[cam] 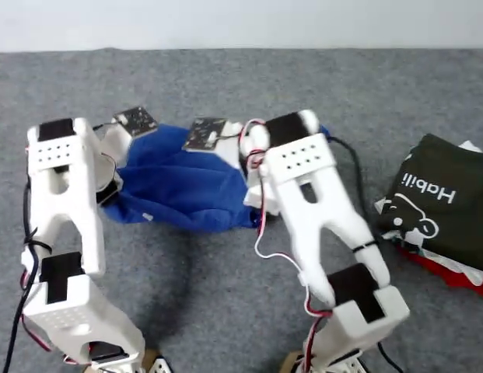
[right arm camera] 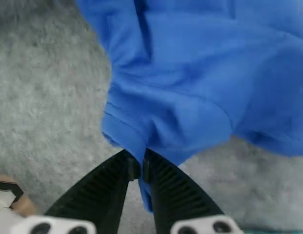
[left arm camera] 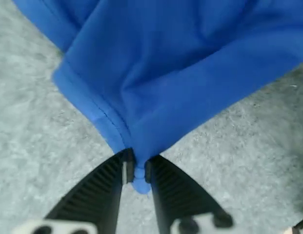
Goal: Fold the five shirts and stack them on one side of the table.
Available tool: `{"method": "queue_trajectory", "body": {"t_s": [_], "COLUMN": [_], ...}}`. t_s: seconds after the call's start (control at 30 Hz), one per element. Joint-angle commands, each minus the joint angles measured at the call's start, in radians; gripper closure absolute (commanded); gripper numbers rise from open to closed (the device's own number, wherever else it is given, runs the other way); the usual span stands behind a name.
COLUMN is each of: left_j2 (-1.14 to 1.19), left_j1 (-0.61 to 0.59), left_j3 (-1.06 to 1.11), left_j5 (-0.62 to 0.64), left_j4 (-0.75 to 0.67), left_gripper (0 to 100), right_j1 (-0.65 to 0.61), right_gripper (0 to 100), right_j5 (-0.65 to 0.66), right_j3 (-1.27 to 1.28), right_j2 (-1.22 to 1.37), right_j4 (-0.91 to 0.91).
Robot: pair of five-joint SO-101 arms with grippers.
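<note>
A blue shirt (cam: 179,183) hangs bunched between the two arms over the grey table (cam: 225,280). My left gripper (left arm camera: 136,171) is shut on a hemmed edge of the blue shirt (left arm camera: 180,73), which drapes away from the jaws. My right gripper (right arm camera: 140,169) is shut on another edge of the blue shirt (right arm camera: 200,78). In the high view the left arm (cam: 66,179) holds the shirt's left side and the right arm (cam: 303,175) its right side. A stack of folded shirts (cam: 443,206), dark green on top with red beneath, lies at the table's right edge.
Grey carpet-like cloth covers the table. The wrist cameras (cam: 136,120) stick out above the blue shirt. A white wall (cam: 241,23) bounds the far side. Open surface lies between the arm bases and behind the shirt.
</note>
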Motion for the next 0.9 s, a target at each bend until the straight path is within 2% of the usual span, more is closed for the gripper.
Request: {"method": "queue_trajectory", "body": {"t_s": [0.0, 0.1, 0.2, 0.27, 0.5, 0.87], "left_j2": [-0.028, -0.028, -0.028, -0.028, -0.028, -0.028], "left_j1": [-0.005, -0.005, -0.005, -0.005, -0.006, -0.006], "left_j3": [0.045, 0.064, 0.064, 0.064, 0.065, 0.065], "left_j5": [-0.003, -0.003, -0.003, -0.003, -0.003, -0.003], "left_j4": [-0.058, -0.075, -0.074, -0.074, -0.091, -0.110], "left_gripper": [99, 99, 99, 99, 99, 99], "right_j1": [-0.035, -0.035, -0.005, 0.030, 0.088, 0.102], "right_gripper": [98.6, 94.4, 81.9, 77.6, 77.8, 77.5], "right_j5": [-0.017, -0.031, -0.112, -0.152, -0.118, -0.118], "right_j3": [-0.005, -0.005, -0.005, -0.002, 0.002, 0.207], "right_j2": [0.031, 0.059, 0.067, 0.067, 0.067, 0.058], "right_j4": [-0.033, -0.021, 0.018, 0.028, 0.151, 0.150]}}
